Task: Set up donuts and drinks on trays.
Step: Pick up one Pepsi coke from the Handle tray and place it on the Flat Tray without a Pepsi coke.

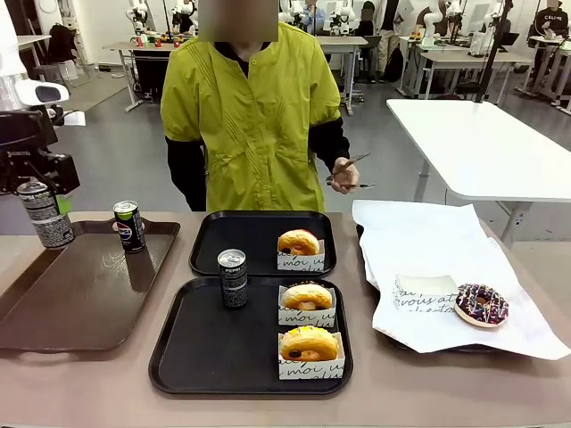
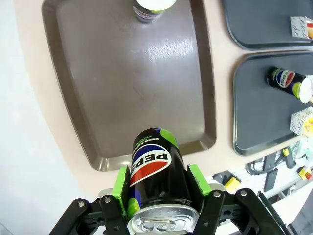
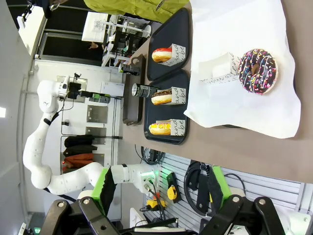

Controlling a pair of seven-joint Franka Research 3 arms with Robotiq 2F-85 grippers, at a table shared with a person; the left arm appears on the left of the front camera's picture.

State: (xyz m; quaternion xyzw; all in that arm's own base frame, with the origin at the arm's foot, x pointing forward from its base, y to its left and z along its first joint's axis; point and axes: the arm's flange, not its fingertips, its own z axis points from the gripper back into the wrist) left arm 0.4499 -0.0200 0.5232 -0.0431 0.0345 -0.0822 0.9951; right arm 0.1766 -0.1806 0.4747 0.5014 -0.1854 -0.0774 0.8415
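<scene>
The left end effector [image 2: 160, 182] is gripping a black drink can [image 2: 155, 164] between its green pads, with the jaws partly closed around the can's body. It is holding the can upright by the left edge of the brown tray [image 1: 80, 294]. A second can [image 1: 129, 225] is standing on that tray. A third can [image 1: 233, 277] is standing on the near black tray [image 1: 205, 348], beside two sleeved donuts [image 1: 307, 296]. One more donut [image 1: 299, 242] is sitting on the far black tray [image 1: 241, 234]. The right end effector [image 3: 161, 188] is hanging wide open and empty above the worktop [image 3: 244, 147].
</scene>
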